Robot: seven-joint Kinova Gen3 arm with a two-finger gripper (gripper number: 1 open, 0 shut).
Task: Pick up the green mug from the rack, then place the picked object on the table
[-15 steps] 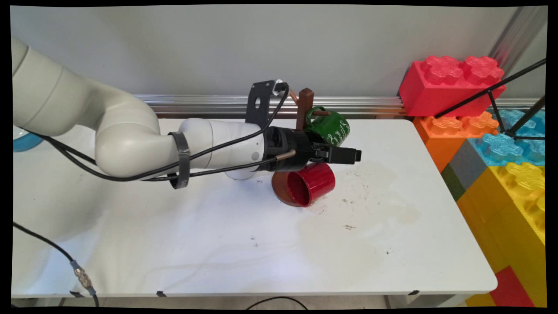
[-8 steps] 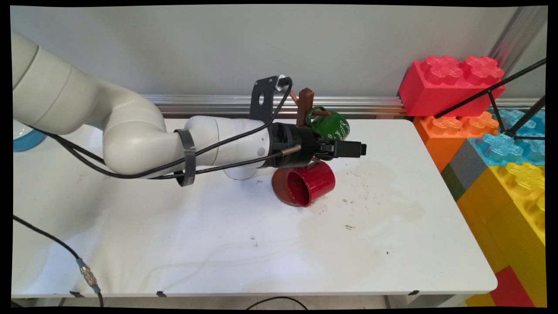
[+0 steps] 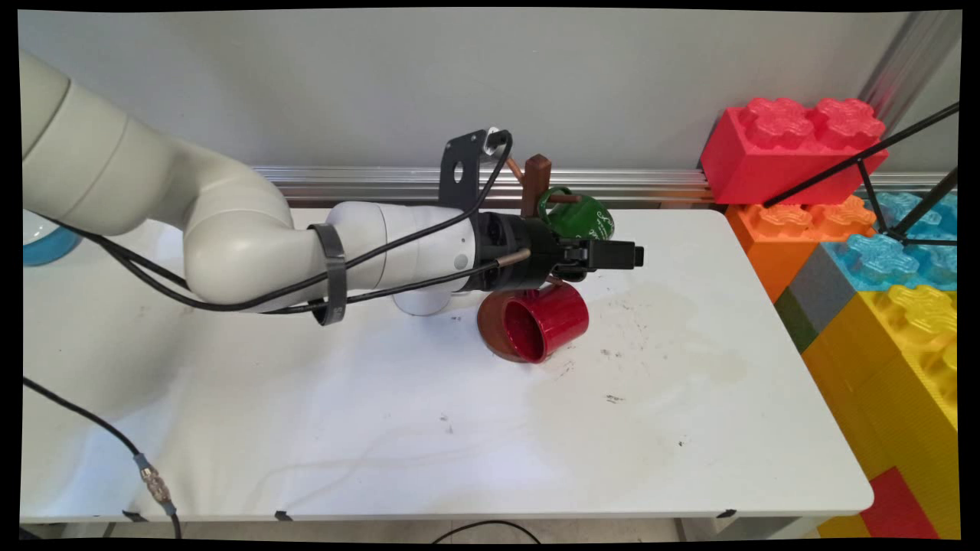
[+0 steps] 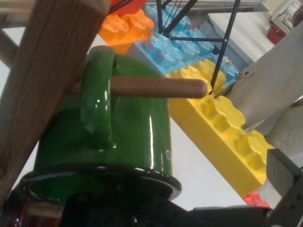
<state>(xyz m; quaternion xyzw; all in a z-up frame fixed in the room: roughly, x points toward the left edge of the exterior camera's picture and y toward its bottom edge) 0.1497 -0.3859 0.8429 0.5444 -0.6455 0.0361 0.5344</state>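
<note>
A wooden mug tree (image 3: 536, 184) stands at the back of the white table (image 3: 383, 428). A green mug (image 3: 593, 218) hangs by its handle on one of its pegs (image 4: 161, 87). A red mug (image 3: 547, 321) hangs from another peg above the tree's round brown base (image 3: 490, 333), mouth toward the near left. My gripper (image 3: 632, 255) reaches level from the left, just in front of the green mug and above the red one. In the hand view the green mug (image 4: 128, 137) fills the left and centre, close to the camera. One finger (image 4: 284, 172) shows far right, so the gripper is open and holds nothing.
Big toy bricks are stacked off the table's right end: red (image 3: 788, 145), orange (image 3: 796, 222), blue (image 3: 903, 252), yellow (image 3: 896, 344). Black tripod legs (image 3: 865, 161) cross them. A blue bowl (image 3: 46, 246) sits at the far left. A white round thing (image 3: 419, 304) shows under my wrist.
The gripper has barely moved and is still beside the green mug. Both mugs stay put.
</note>
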